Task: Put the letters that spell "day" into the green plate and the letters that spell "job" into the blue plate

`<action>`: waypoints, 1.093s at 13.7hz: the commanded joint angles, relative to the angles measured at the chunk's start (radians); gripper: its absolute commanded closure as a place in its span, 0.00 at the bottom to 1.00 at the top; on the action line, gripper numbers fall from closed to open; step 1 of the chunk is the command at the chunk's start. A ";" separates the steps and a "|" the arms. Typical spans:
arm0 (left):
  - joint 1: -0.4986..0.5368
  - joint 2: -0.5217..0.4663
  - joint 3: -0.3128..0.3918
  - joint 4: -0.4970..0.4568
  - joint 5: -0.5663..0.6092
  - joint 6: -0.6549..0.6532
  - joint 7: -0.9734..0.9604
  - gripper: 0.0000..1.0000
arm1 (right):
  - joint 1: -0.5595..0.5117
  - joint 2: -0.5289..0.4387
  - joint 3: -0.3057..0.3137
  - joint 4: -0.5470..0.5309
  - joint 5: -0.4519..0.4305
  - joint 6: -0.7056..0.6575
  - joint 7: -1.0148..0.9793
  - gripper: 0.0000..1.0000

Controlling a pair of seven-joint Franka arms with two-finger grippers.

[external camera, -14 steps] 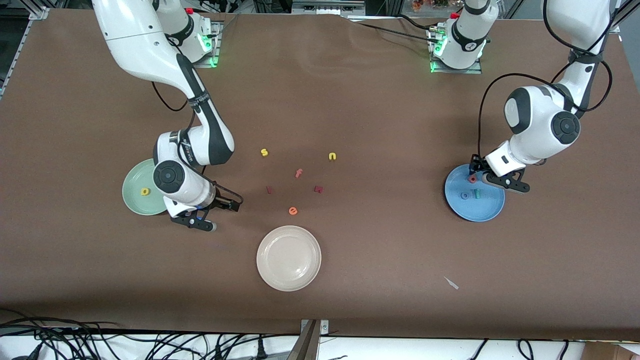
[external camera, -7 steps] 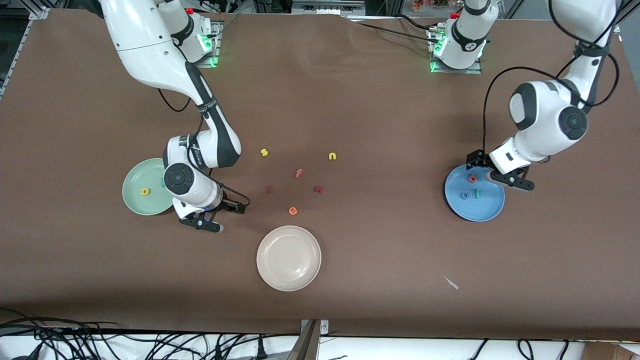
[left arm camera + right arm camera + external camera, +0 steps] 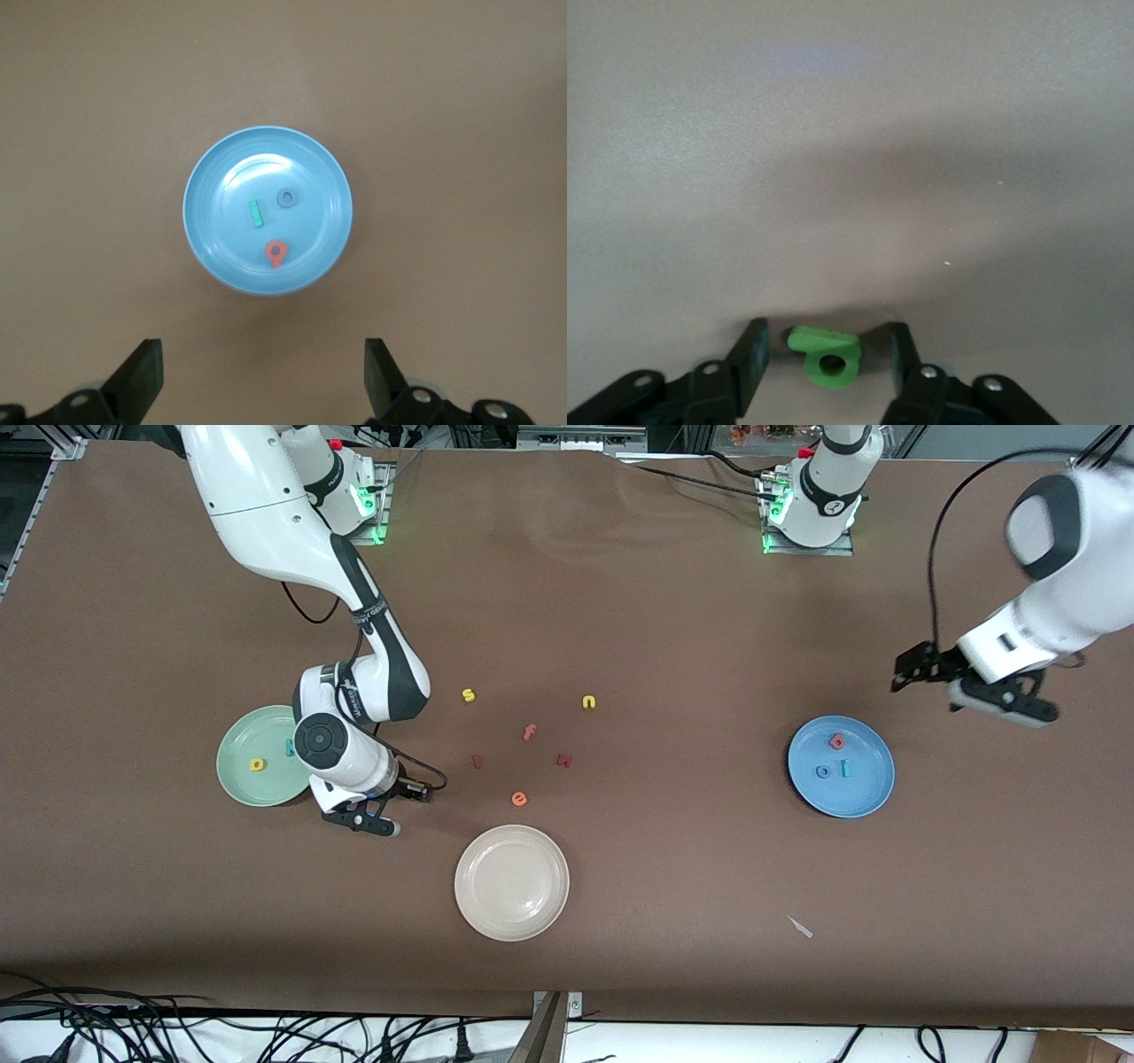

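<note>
The left gripper (image 3: 973, 688) hangs with jaws spread wide, near the blue plate (image 3: 864, 793), which holds the j (image 3: 846, 768), the o (image 3: 823, 771) and the b (image 3: 837, 740). The right gripper (image 3: 824, 367) is low beside the green plate (image 3: 239, 784) — its jaws are around the green letter (image 3: 827, 357), not quite touching it. On the green plate lie the yellow letter (image 3: 257, 764) and the y (image 3: 289, 748).

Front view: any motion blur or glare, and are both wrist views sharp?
Front view: the left arm is smeared, and the cream-white plate shows glare. Left wrist view: sharp, sheen on the blue plate. Right wrist view: the green letter is soft and shadowed.
</note>
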 commanded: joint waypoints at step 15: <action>-0.006 -0.010 -0.035 0.364 0.090 -0.387 -0.060 0.00 | 0.001 0.009 0.011 0.061 0.031 -0.075 -0.023 0.75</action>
